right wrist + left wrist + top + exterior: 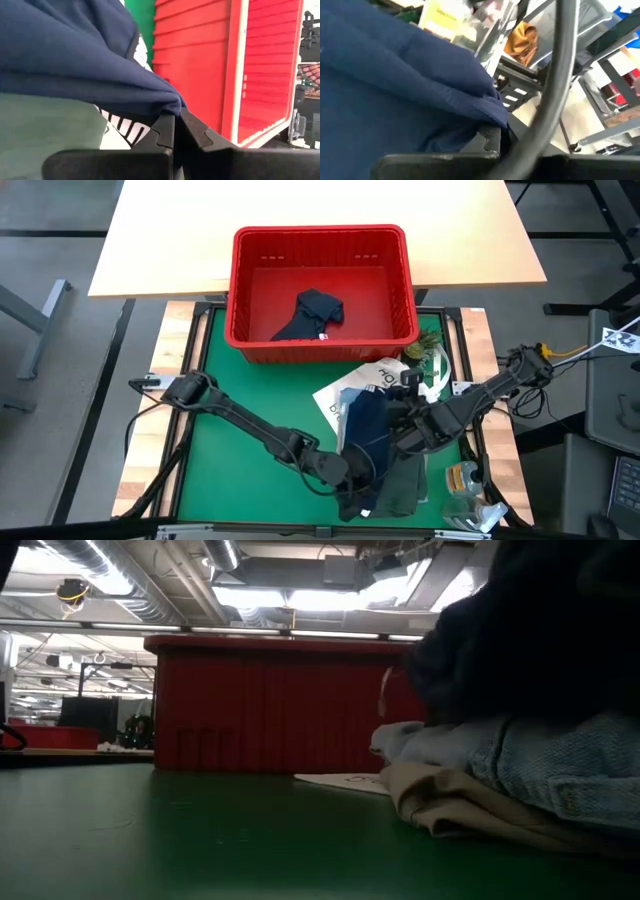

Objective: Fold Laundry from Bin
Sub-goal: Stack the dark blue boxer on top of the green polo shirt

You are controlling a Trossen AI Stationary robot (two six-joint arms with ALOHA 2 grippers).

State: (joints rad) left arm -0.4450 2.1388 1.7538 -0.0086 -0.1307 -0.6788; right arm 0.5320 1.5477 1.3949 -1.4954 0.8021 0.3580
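While both end effectors pinch soft navy cloth (366, 435) | ribbed red bin (322, 330)

red bin (270, 705) behind | garment pile (520, 780) right | green table (150, 840)

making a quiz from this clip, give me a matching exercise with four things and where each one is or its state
Things:
1. red bin
2. dark garment
3. navy garment
4. white tote bag

Places or states:
A. pinched by both grippers
B. lying inside the bin
C. flat on the green mat under the clothes pile
D. standing at the table's far side

Pairs: 1-D, 2-B, 3-A, 4-C

The left gripper and right gripper are both shut on the navy garment.
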